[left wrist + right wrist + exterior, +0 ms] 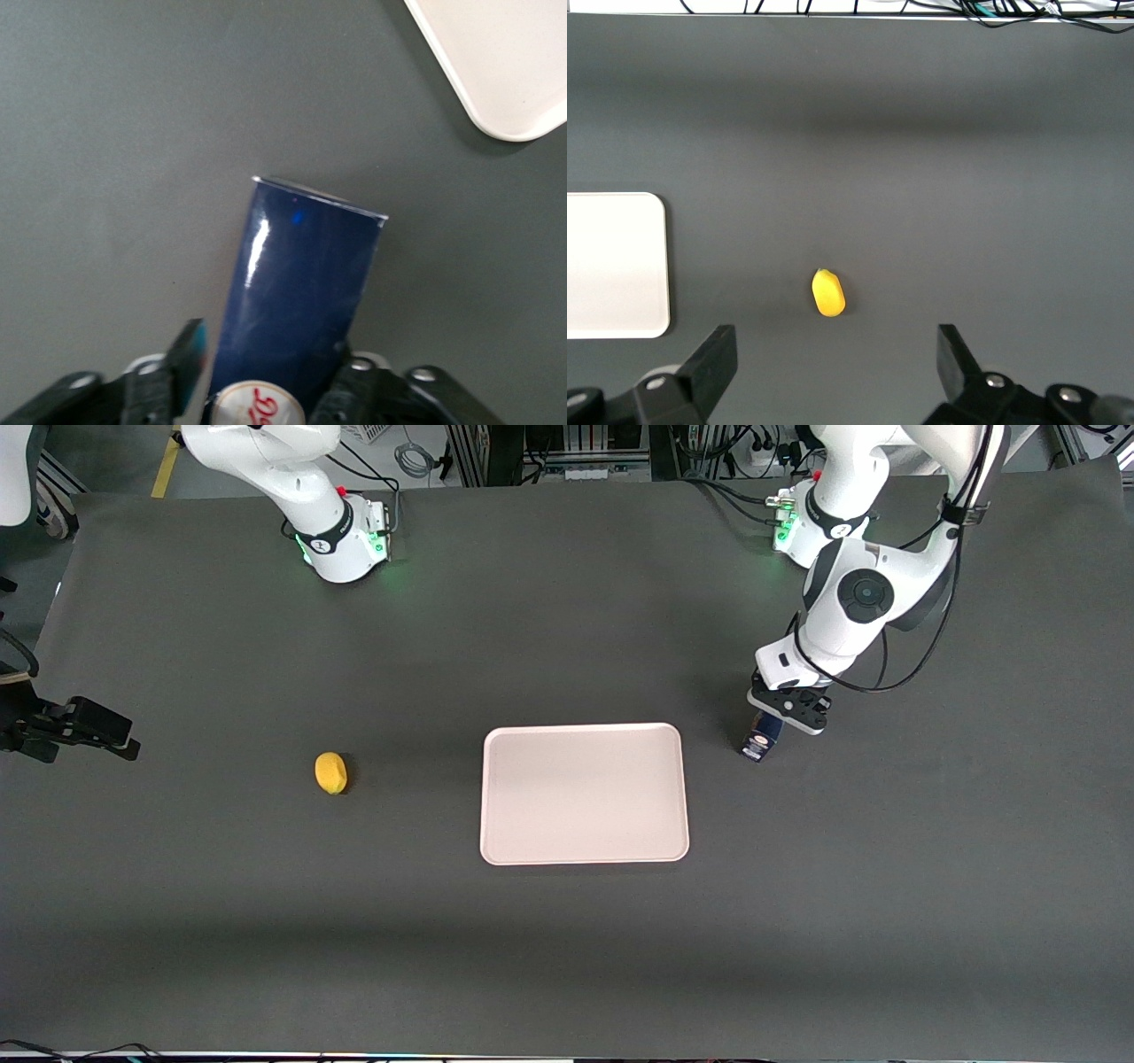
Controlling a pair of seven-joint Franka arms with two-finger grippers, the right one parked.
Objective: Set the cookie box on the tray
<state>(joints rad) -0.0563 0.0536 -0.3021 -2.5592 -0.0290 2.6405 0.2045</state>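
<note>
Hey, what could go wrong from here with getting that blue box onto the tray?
The gripper sits at the top of the tilted cookie box, its fingers flanking the glossy carton, so the box might slip or swing in transit. Released tilted, it may topple. The box stands beside the tray; carried too low, it might clip the raised rim.

We note the claw [772,720] sits at the cookie box [762,741], one finger on each side of the carton, which stands on the table [567,957] just beside the tray [585,793] toward the working arm's end. A narrow strip of bare table separates box and tray. Only that strip and the tray's low rim lie between them. The yellow object [331,772] lies well apart, toward the parked arm's end.
</note>
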